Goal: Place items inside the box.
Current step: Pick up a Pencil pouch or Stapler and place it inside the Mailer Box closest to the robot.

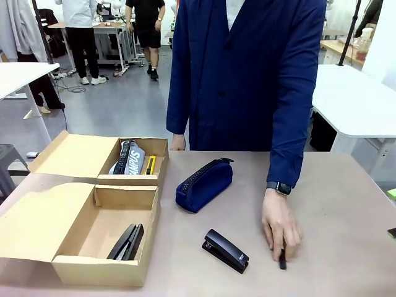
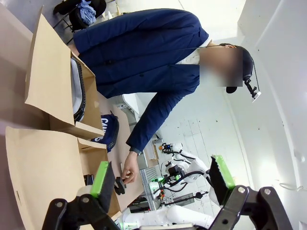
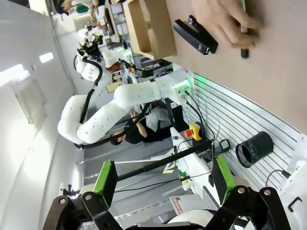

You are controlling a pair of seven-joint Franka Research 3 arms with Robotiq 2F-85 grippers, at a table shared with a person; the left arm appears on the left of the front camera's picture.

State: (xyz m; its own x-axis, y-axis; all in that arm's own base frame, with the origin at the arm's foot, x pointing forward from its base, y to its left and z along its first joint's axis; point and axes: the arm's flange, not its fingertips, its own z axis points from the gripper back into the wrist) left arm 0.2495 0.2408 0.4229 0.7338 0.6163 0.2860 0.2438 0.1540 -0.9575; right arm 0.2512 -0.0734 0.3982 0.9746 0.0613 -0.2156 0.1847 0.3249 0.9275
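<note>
Left claw [image 2: 162,175] and right claw [image 3: 163,174] are both hanging wide open, gripping nothing. A black stapler [image 1: 127,241] is lying inside the near box [image 1: 99,272]; right of that box, a second stapler [image 1: 226,250], a navy pencil case [image 1: 204,184] and a person's hand [image 1: 279,226] covering a marker [image 1: 282,262] are resting on the desk [image 1: 346,204].

Near box [image 1: 102,272] of matt cardboard, cloth pencil case [image 1: 204,184], glossy plastic stapler [image 1: 226,250]

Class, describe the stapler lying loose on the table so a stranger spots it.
Find the nearer cardboard box at the table's left. Right of it, between box and person's hand, lies the black stapler. A second stapler sits inside that box; this one lies on bare tabletop.
</note>
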